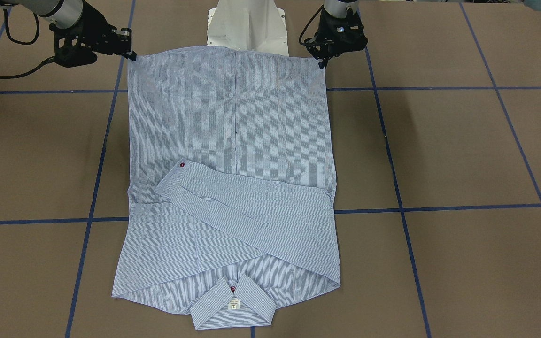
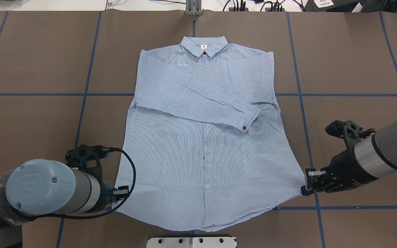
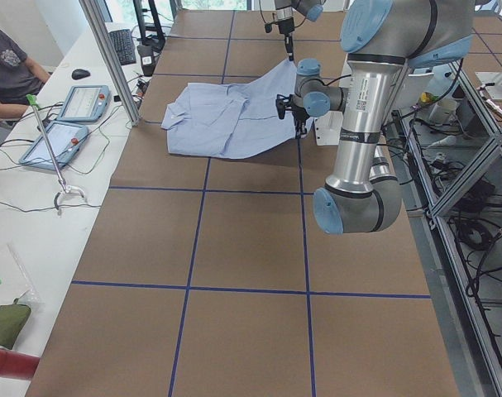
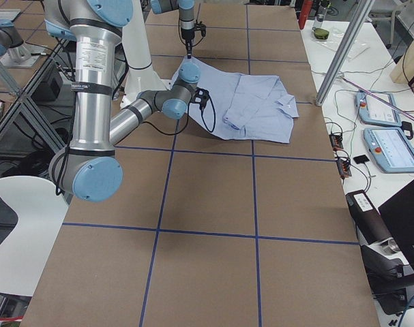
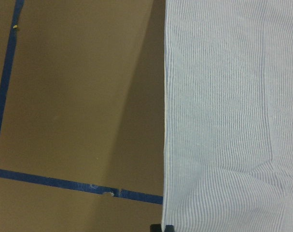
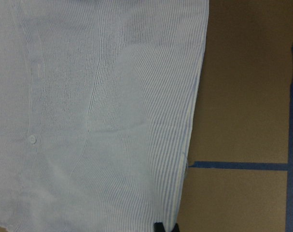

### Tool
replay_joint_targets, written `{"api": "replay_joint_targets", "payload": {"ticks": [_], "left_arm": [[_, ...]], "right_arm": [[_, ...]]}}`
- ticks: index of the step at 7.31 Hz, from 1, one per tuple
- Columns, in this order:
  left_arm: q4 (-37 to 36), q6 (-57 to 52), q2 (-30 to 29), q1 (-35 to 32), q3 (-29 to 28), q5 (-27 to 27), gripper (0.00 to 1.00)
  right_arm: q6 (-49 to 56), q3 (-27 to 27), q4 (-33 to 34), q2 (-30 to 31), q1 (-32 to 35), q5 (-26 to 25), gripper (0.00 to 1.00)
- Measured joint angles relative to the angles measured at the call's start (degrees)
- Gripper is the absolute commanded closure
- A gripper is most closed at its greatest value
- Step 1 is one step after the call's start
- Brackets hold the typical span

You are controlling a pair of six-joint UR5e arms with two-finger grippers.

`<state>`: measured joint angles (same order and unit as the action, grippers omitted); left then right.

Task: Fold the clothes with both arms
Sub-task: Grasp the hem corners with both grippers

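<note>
the light blue-and-white fine-striped shirt (image 2: 202, 162), thin and softly creased, lies front up mid-bench in the overhead view, with its pointed collar (image 2: 203, 46) at 12 o'clock and its curved hem at 6. one sleeve is folded flat across the chest, its cuff (image 2: 245, 122) with a red button toward 3 o'clock. the left claw (image 1: 322, 63) pinches the hem corner at 7 o'clock and the right claw (image 2: 303, 189) the corner at 5, both corners raised. the matte brown bench (image 2: 29, 120), gridded with blue tape (image 2: 47, 94), stretches wide at 9 and 3.
</note>
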<state>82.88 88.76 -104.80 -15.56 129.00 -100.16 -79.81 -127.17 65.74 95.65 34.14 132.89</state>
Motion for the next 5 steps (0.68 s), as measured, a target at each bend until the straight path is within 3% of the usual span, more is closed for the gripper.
{"api": "replay_joint_targets", "payload": {"ticks": [5], "left_arm": [[0.00,-1.64,0.09,-0.60,-1.16,-0.01,1.00]], "right_arm": [[0.08,1.17,-0.08,0.65,0.45,0.00,1.00]]}}
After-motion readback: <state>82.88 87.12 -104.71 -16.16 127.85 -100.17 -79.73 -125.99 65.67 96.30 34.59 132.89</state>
